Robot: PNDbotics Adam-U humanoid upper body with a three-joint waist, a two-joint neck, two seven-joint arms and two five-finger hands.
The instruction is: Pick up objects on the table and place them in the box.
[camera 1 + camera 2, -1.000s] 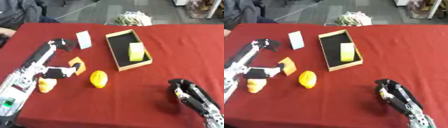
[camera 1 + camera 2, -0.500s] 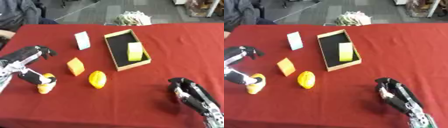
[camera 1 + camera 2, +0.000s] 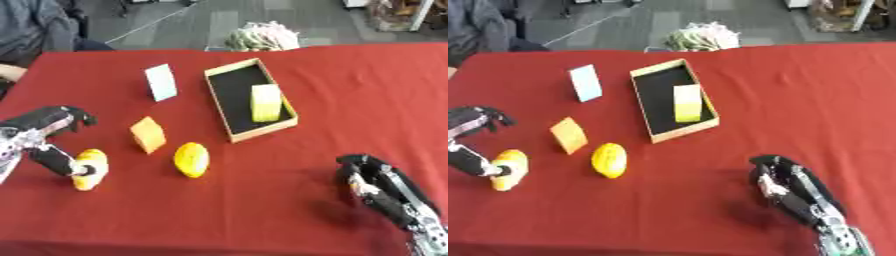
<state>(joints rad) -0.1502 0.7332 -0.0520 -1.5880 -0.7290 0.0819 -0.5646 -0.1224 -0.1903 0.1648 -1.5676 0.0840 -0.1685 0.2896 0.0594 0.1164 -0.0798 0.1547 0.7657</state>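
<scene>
Red cloth covers the tabletop (image 3: pixel 350 90) in front of you, with grey floor beyond its far edge. Your left hand (image 3: pixel 48 125) sits at the left edge with its fingers curled above and its thumb reaching down to touch a rounded orange-yellow object (image 3: pixel 89 168) lying on the cloth; whether that counts as a pinch you cannot tell from here. Just to the right stands an orange block (image 3: pixel 147 134), tilted on edge, and beside it a yellow lemon-shaped object (image 3: pixel 192 159). Farther back, a white and pale blue block sits on the cloth. To its right lies the box (image 3: pixel 229 122), tan-walled with a black floor, holding one pale yellow block (image 3: pixel 266 102) toward its near right side. Your right hand (image 3: pixel 372 175) rests near the lower right corner, fingers curled, holding nothing.
</scene>
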